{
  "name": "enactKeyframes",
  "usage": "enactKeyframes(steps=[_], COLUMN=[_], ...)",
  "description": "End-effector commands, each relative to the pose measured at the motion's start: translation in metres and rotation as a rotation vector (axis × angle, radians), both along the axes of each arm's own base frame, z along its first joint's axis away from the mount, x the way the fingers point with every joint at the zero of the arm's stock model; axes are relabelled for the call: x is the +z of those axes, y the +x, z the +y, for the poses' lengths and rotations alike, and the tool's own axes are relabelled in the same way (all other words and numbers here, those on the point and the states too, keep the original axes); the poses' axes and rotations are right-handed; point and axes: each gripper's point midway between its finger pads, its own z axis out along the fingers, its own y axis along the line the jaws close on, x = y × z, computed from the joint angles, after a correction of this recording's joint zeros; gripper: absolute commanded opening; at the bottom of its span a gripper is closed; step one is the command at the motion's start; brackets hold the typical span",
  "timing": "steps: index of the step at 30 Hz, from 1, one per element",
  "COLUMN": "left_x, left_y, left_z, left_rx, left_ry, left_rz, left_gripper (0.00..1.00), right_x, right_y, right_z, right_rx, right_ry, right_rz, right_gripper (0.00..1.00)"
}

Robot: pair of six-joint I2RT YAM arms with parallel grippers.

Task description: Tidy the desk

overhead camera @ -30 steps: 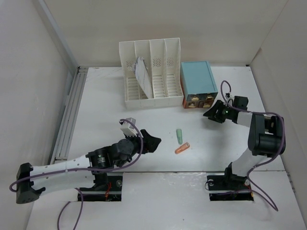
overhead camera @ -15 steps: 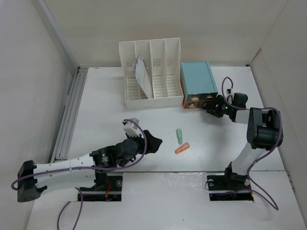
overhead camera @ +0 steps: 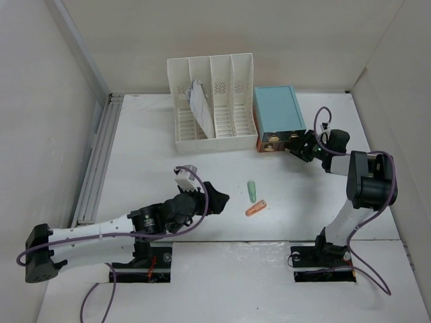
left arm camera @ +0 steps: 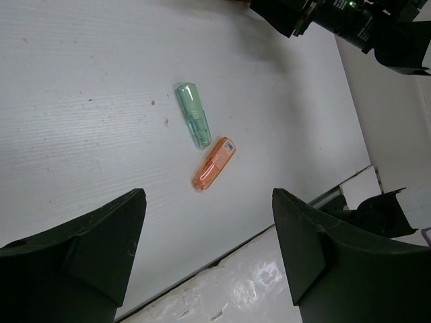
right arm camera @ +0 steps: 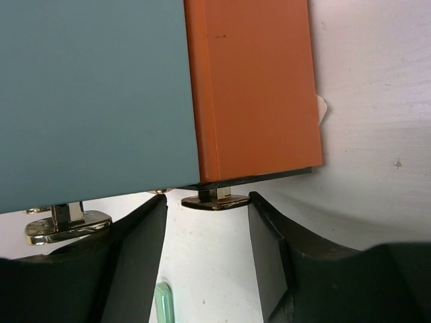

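Note:
The white desk (overhead camera: 148,155) holds a green capsule-shaped item (overhead camera: 252,190) and an orange one (overhead camera: 256,207) near the middle. My left gripper (overhead camera: 219,198) is open and empty, just left of them. In the left wrist view the green item (left arm camera: 192,124) and the orange item (left arm camera: 214,163) lie ahead of the open gripper (left arm camera: 207,225). My right gripper (overhead camera: 300,145) is at the front of the light-blue drawer box (overhead camera: 278,114). In the right wrist view it (right arm camera: 207,214) is open, its jaws either side of a brass handle (right arm camera: 215,200) on the orange drawer front (right arm camera: 252,87).
A white slotted file rack (overhead camera: 214,104) with papers stands at the back, left of the drawer box. A grey rail (overhead camera: 97,161) runs along the desk's left edge. White walls enclose the desk. A second brass handle (right arm camera: 67,225) shows beside my right gripper.
My right gripper has moved to the drawer box front, closing in around a handle. My left gripper has barely moved.

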Motion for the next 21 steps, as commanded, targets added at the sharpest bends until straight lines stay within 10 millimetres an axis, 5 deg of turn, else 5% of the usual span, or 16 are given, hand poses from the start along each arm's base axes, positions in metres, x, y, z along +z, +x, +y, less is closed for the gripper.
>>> enactKeyframes(steps=[1, 5, 9, 18, 21], left_x=[0.034, 0.032, 0.035, 0.036, 0.039], left_y=[0.004, 0.004, 0.004, 0.002, 0.002], left_z=[-0.008, -0.007, -0.006, -0.003, -0.002], left_rx=[0.003, 0.003, 0.003, 0.006, 0.006], left_ry=[-0.077, -0.069, -0.077, -0.084, -0.094], left_rz=[-0.046, -0.043, -0.046, -0.040, -0.044], left_gripper=[0.73, 0.73, 0.73, 0.73, 0.73], right_x=[0.018, 0.013, 0.013, 0.014, -0.001], right_y=[0.017, 0.018, 0.016, -0.010, -0.033], right_z=[-0.006, -0.009, -0.011, -0.009, -0.007], right_rx=[-0.027, -0.038, -0.055, -0.011, 0.028], right_ry=[-0.017, -0.039, -0.048, -0.091, -0.134], right_rz=[-0.109, -0.108, -0.106, -0.090, -0.036], right_gripper=[0.57, 0.50, 0.31, 0.27, 0.27])
